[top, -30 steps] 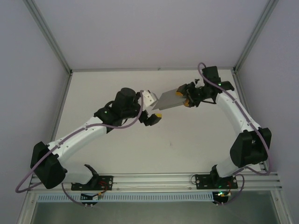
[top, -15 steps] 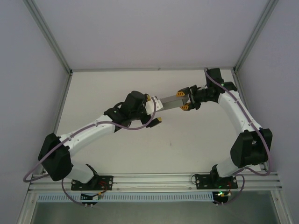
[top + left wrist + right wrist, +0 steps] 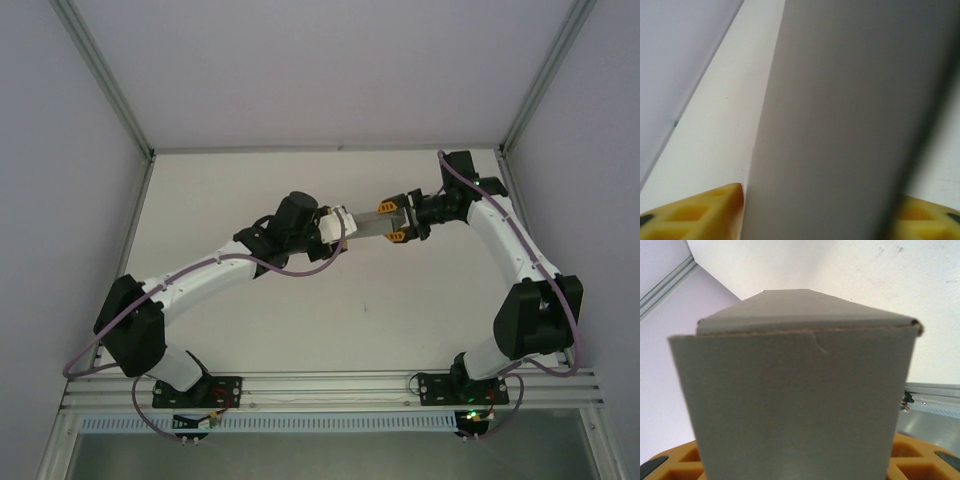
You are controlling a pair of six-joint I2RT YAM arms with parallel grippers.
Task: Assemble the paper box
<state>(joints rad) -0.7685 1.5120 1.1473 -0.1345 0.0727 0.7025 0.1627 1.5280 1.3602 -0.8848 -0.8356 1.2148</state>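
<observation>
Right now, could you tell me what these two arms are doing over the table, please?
Both arms hold one grey paper box between them, lifted above the table. The right pincer grips one end, and its wrist view shows a folded wall of the box between its yellow fingers. The left pincer is clamped on the other end, with the grey card between its fingers. The box looks folded into shape, but I cannot tell whether it is fully closed.
</observation>
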